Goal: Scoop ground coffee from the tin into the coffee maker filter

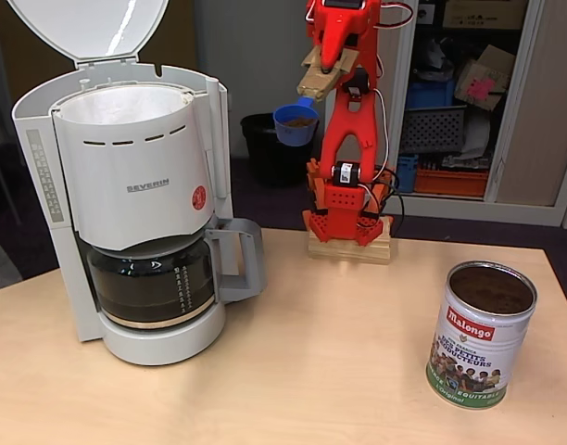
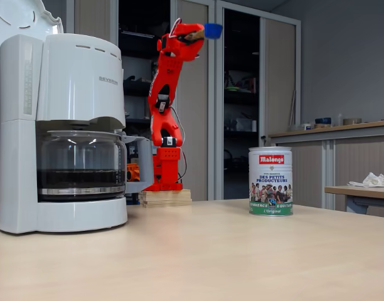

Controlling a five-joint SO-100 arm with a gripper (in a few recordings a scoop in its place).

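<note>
One red arm (image 2: 164,106) reared upright — pincer (image 1: 322,76) clamped on a blue scoop (image 1: 295,123) of ground coffee (image 1: 298,121).

Grey walls, open shelving cabinet (image 1: 469,93), black bin (image 1: 265,144), pale wood table (image 1: 339,371).

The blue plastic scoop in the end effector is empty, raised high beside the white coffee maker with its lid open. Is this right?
Not quite: the blue plastic scoop holds brown ground coffee, as the higher fixed view shows. It is indeed raised beside the white plastic coffee maker, whose domed lid is open.
</note>
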